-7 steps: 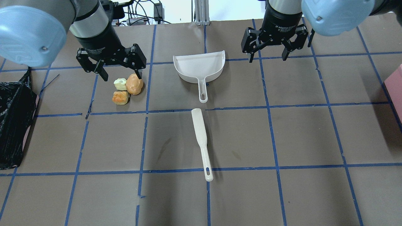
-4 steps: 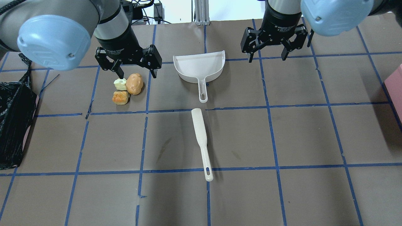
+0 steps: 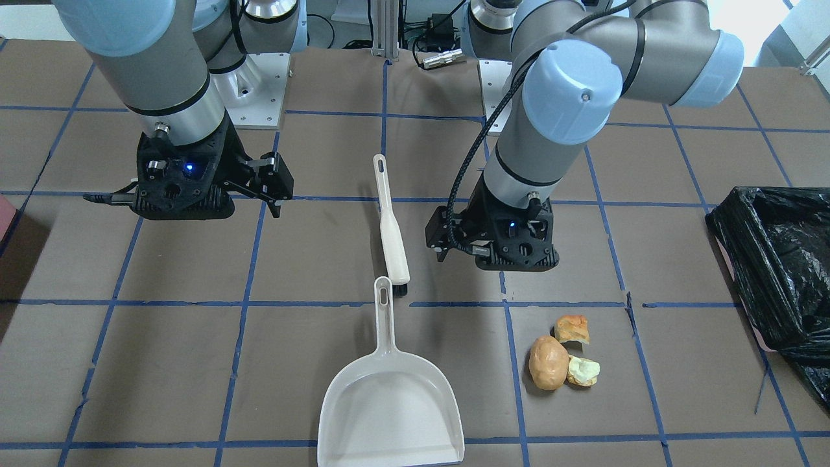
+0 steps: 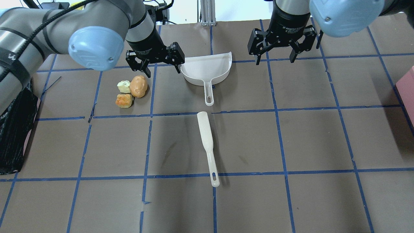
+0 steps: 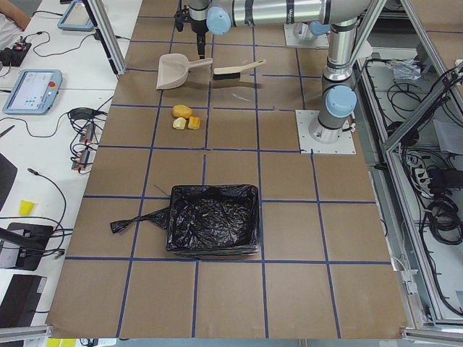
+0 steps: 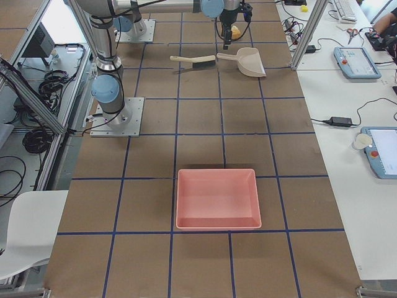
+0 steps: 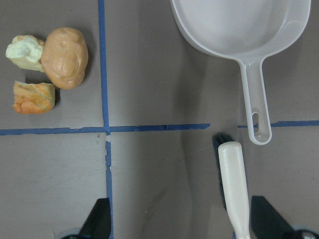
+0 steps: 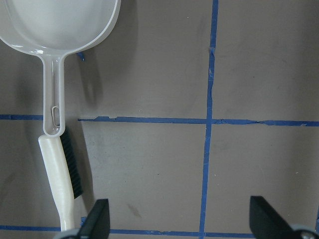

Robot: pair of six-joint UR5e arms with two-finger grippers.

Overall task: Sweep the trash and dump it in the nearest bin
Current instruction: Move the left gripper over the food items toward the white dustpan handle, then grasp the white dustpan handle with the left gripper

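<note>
The trash lies in a cluster: an orange-brown potato lump (image 4: 138, 86), an orange-crusted bread chunk (image 4: 124, 100) and a pale chunk (image 4: 123, 86). They also show in the left wrist view, the potato lump (image 7: 64, 58) at the upper left. The black-bagged bin (image 4: 14, 129) stands at the table's left edge. A white dustpan (image 4: 205, 69) and a white brush (image 4: 207, 139) lie mid-table. My left gripper (image 4: 163, 69) hangs open and empty above the table, between the trash and the dustpan's left rim. My right gripper (image 4: 275, 58) is open and empty, right of the dustpan.
A pink tray (image 6: 217, 172) sits far out on my right side, its edge showing in the overhead view (image 4: 408, 87). The brush's bristle head (image 7: 223, 142) ends close to the dustpan's handle tip (image 7: 259, 134). Blue tape lines grid the brown table.
My left gripper has moved right, from over the trash cluster to the gap between trash and dustpan. The right gripper, trash, dustpan and brush have not moved.
</note>
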